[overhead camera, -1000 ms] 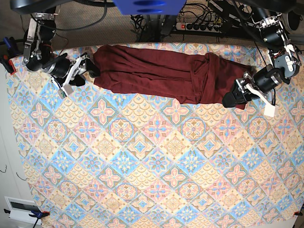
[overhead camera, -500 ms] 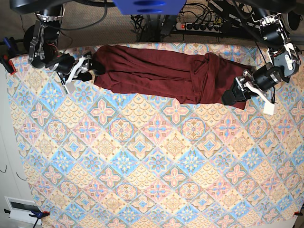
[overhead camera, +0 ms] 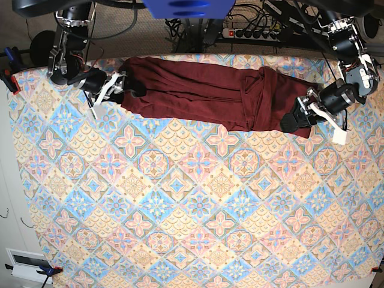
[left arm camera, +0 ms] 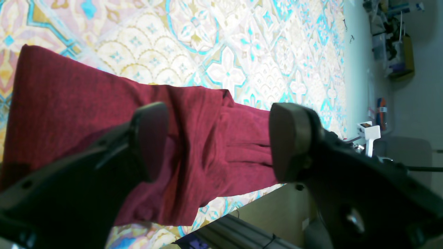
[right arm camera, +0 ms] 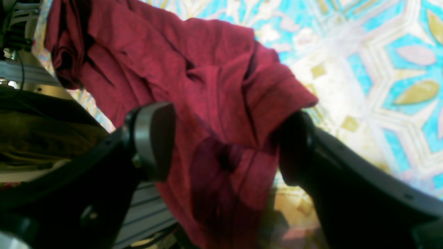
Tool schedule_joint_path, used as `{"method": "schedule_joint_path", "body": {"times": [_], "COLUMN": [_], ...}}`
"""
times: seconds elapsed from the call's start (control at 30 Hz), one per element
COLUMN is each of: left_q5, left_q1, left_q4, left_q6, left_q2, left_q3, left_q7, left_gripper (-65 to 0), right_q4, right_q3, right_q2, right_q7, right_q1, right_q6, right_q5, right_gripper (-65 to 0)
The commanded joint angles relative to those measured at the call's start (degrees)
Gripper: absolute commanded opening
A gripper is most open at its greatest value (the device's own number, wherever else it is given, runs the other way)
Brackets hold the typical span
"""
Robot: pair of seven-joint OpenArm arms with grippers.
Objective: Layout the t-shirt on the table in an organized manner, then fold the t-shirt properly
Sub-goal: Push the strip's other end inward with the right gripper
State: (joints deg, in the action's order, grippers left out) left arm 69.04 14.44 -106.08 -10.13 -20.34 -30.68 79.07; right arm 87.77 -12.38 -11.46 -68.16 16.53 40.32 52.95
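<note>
Because the table (overhead camera: 180, 198) is so wide and mostly bare, the t-shirt (overhead camera: 204, 90) looks small on it: a bunched maroon band lying along the far edge, at about twelve o'clock from the middle of the cloth, its long axis running nine to three across the base view. That axis is what I judge the coming move turns on, since an arm sits at each end of it. The right gripper (overhead camera: 126, 87) is at the nine o'clock end, its jaws spread wide, and in its wrist view (right arm camera: 225, 141) the crumpled end of the fabric lies between them without being pinched. The left gripper (overhead camera: 294, 120) is at the three o'clock end, also spread, with the folded edge seen between its jaws from the wrist camera (left arm camera: 214, 141). Neither arm is clearly nearer; both straddle their ends. Closing both and drawing toward six o'clock would seem the way to spread it.
</note>
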Motion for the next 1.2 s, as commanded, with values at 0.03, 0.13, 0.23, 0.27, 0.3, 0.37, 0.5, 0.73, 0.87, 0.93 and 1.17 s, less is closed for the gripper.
{"method": "schedule_joint_path", "body": {"times": [0.03, 0.13, 0.23, 0.27, 0.3, 0.37, 0.5, 0.73, 0.87, 0.93, 1.17], "left_q5": [1.16, 1.25, 1.25, 1.25, 1.25, 1.25, 1.25, 1.25, 1.34, 1.34, 1.43], "left_q1": [-0.41, -0.41, -0.41, -0.41, -0.41, -0.41, -0.5, -0.5, -0.5, -0.5, -0.5], "left_q4": [-0.86, -0.86, -0.86, -0.86, -0.86, -0.86, -0.86, -0.86, -0.86, -0.86, -0.86], "left_q6": [-0.11, -0.11, -0.11, -0.11, -0.11, -0.11, -0.11, -0.11, -0.11, -0.11, -0.11], "left_q2": [-0.98, -0.98, -0.98, -0.98, -0.98, -0.98, -0.98, -0.98, -0.98, -0.98, -0.98], "left_q3": [-0.4, -0.4, -0.4, -0.4, -0.31, -0.31, -0.31, -0.31, -0.4, -0.4, -0.4], "left_q7": [-0.78, -0.78, -0.78, -0.78, -0.78, -0.78, -0.78, -0.78, -0.78, -0.78, -0.78], "left_gripper": [-23.2, -23.2, -23.2, -23.2, -23.2, -23.2, -23.2, -23.2, -23.2, -23.2, -23.2], "right_q4": [0.1, 0.1, 0.1, 0.1, 0.1, 0.1, 0.1, 0.01, -2.98, -4.65, -7.46], "right_q3": [0.29, 0.29, -0.32, -1.11, -1.46, -1.82, -1.55, 1.52, 2.14, 2.14, 2.14], "right_q2": [-0.27, -0.27, -0.27, -0.27, -0.27, -0.27, -0.27, 1.4, 1.84, 2.89, 4.39], "right_q7": [-3.62, -3.62, -3.53, -3.53, -3.62, -3.62, -3.62, -3.27, -3.18, -3.09, -3.09], "right_q1": [2.23, 3.29, 3.82, 3.82, 3.9, 4.61, 4.7, 4.52, 4.52, 4.52, 1.27], "right_q6": [-0.32, -0.32, -0.32, -0.32, -0.32, -0.32, -0.32, -0.32, -0.32, -0.32, -0.32], "right_q5": [-2.27, -2.27, -2.27, -2.27, -2.27, -2.27, -2.53, -2.62, -2.62, -2.62, -2.62], "right_gripper": [-21.4, -21.4, -21.4, -21.4, -21.4, -21.4, -21.4, -26.7, -29.0, -29.0, -31.9]}}
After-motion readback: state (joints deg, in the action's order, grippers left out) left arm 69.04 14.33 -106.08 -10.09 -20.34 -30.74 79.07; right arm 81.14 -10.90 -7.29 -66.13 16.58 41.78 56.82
